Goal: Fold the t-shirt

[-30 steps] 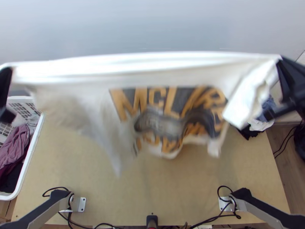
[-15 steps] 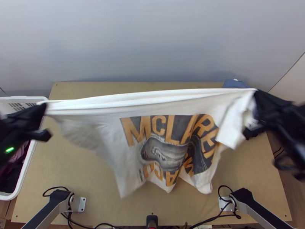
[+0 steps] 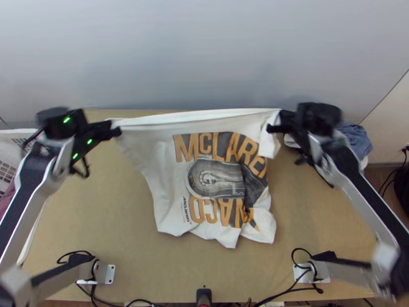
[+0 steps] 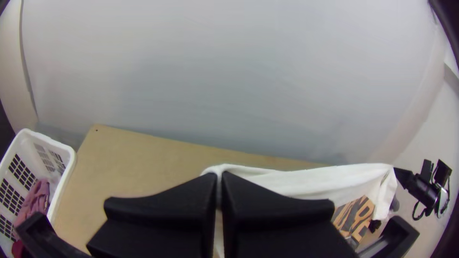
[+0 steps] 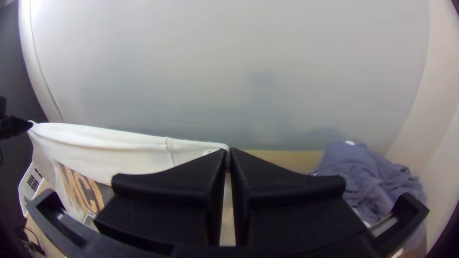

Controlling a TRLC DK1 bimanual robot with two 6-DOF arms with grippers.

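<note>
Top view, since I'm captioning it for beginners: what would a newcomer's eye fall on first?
First, the white t-shirt, boldly printed in orange and black, its far edge stretched between the left pincer and the right pincer. Next, the blue-grey cloth bunched at the far right of the table.

The white t-shirt (image 3: 158, 184) is held by its taut upper edge, one end in the left gripper (image 3: 117, 131), the other in the right gripper (image 3: 272, 129). Between them, toward the arm bases, its printed front is creased. Blue-grey clothes (image 3: 358, 140) are bunched outward of the right gripper; outward of the left, a white basket (image 3: 7, 171) is seen.
</note>
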